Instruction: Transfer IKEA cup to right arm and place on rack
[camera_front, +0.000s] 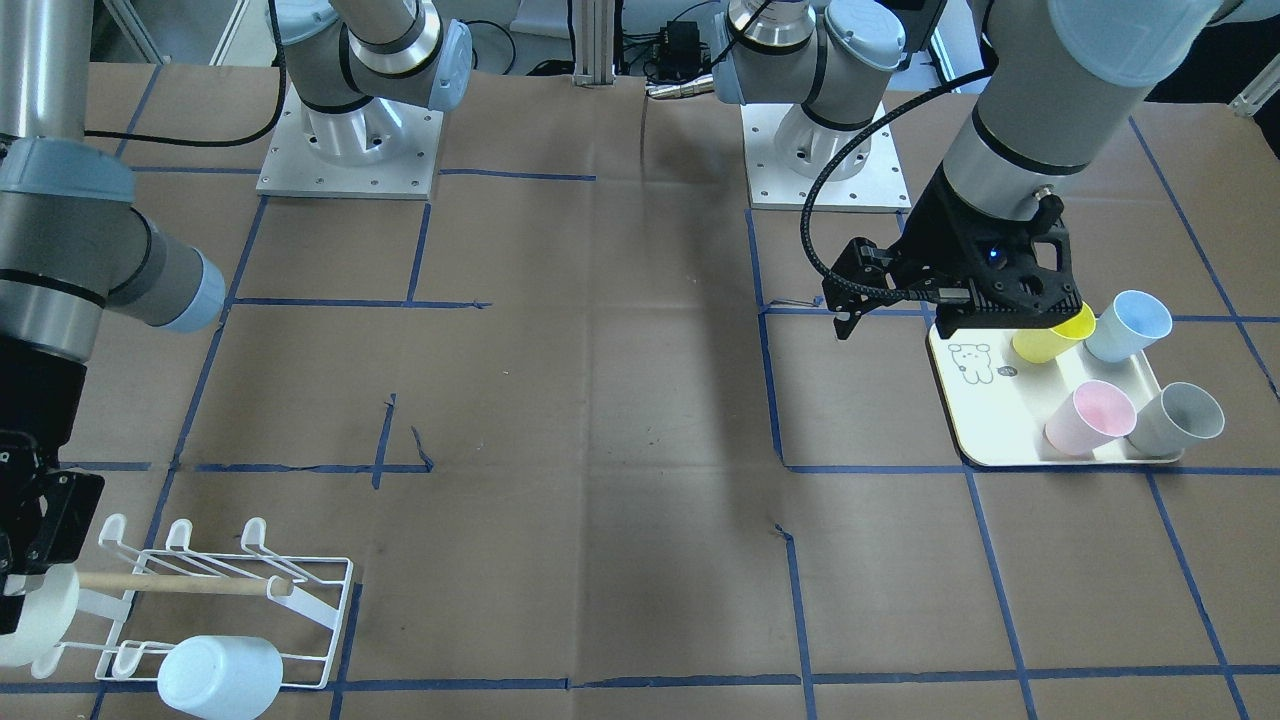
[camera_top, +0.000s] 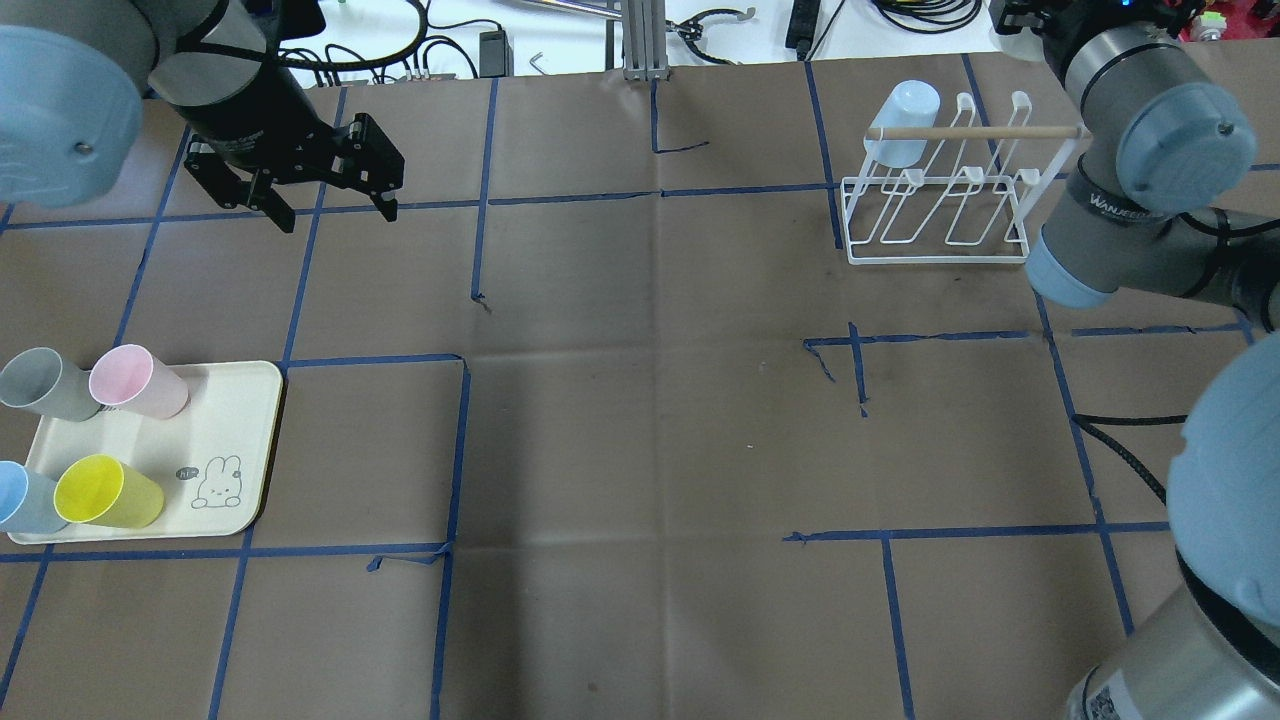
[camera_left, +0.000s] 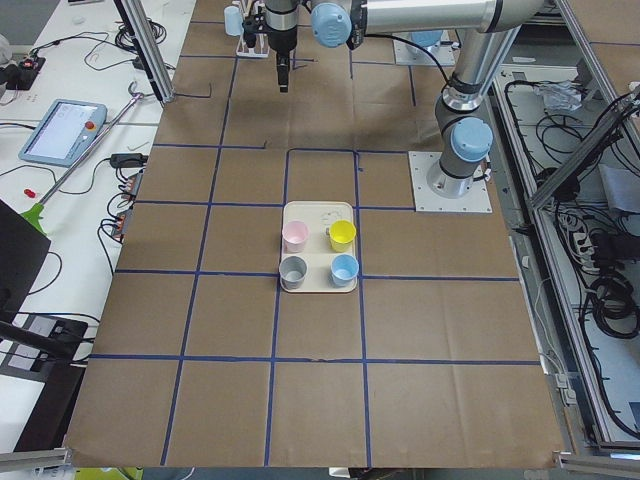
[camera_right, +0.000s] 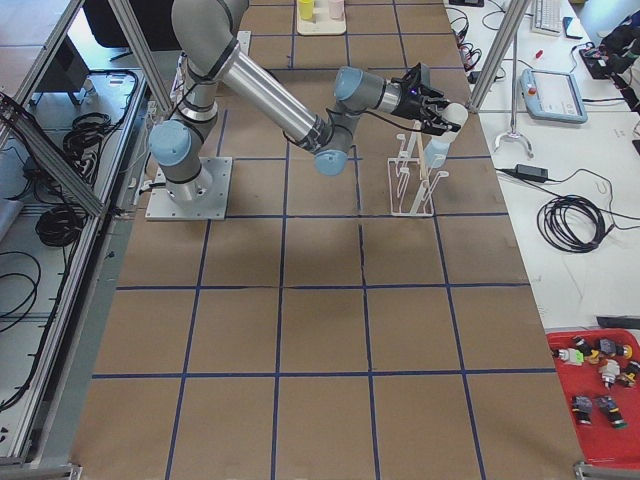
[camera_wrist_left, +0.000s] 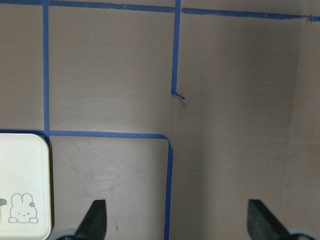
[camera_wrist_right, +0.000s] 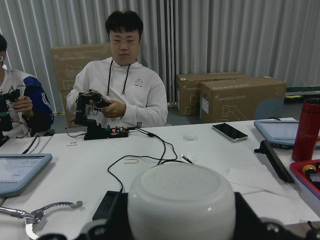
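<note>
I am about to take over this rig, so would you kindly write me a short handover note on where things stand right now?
Left gripper: open and empty, hovering over bare table beyond the tray.
Right gripper: shut on a white cup, held at one end of the rack.
Rack: one pale blue cup sits upside down on a corner prong.
Tray: grey cup, pink cup, blue cup and yellow cup.
Done: the white cup is in the right gripper.
Left: seat it on a free prong and release.
</note>
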